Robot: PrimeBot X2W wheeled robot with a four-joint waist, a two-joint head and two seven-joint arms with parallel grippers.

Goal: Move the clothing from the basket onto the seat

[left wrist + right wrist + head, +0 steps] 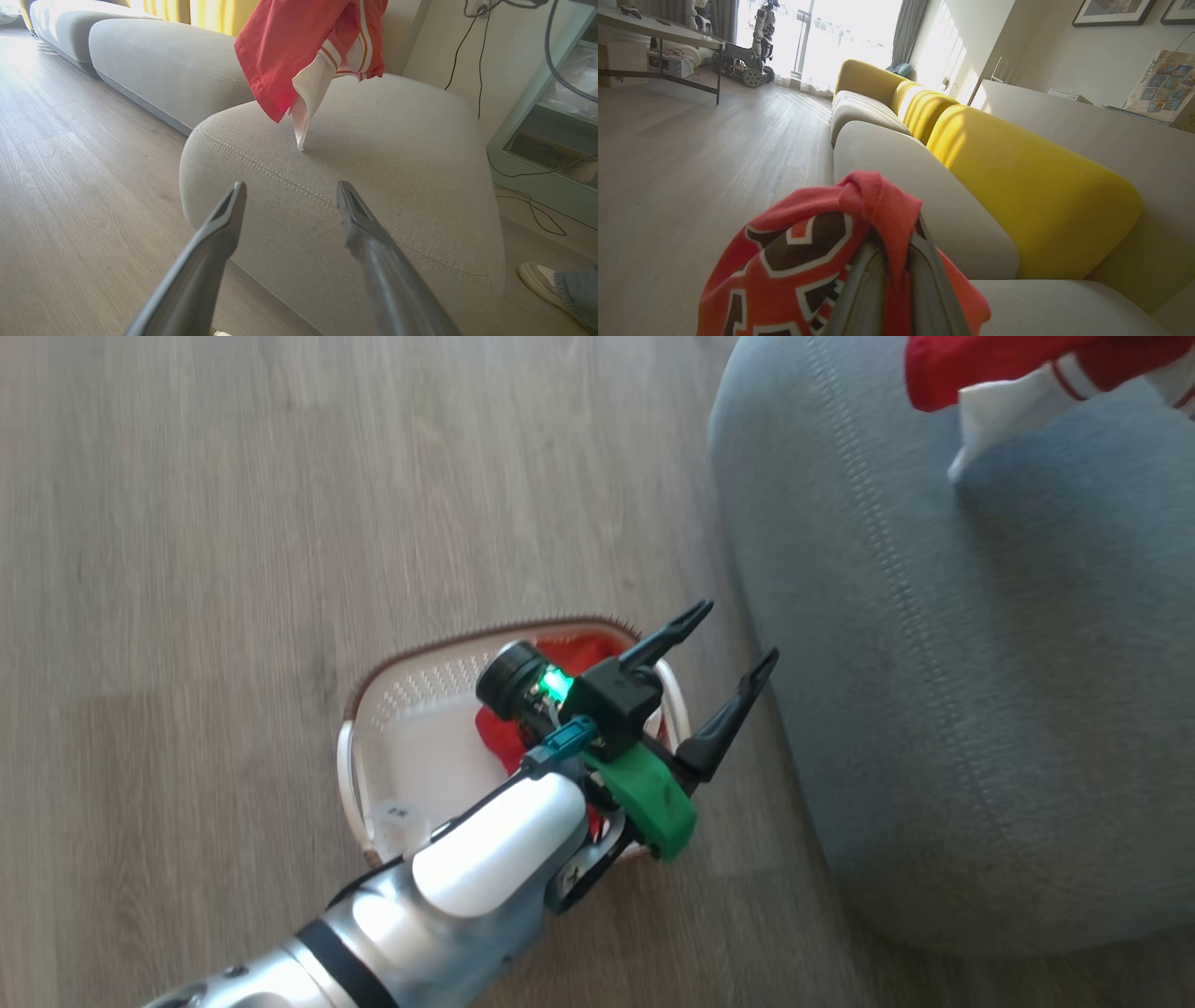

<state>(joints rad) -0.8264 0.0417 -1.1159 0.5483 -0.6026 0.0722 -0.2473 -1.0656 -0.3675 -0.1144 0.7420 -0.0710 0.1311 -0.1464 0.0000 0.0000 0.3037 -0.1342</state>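
Wood floor [280, 523], shoe [537, 280] by seat [373, 186]; left gripper [738, 631] wide, empty, over basket [420, 737]; right gripper [896, 261] clamped on clothing [794, 252]

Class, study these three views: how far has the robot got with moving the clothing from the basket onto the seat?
Done: one red jersey is out of the basket. In hand: the right gripper is shut on it, and it hangs over the seat, white corner just about touching it. Left: more red clothing lies in the basket, near the open left gripper.
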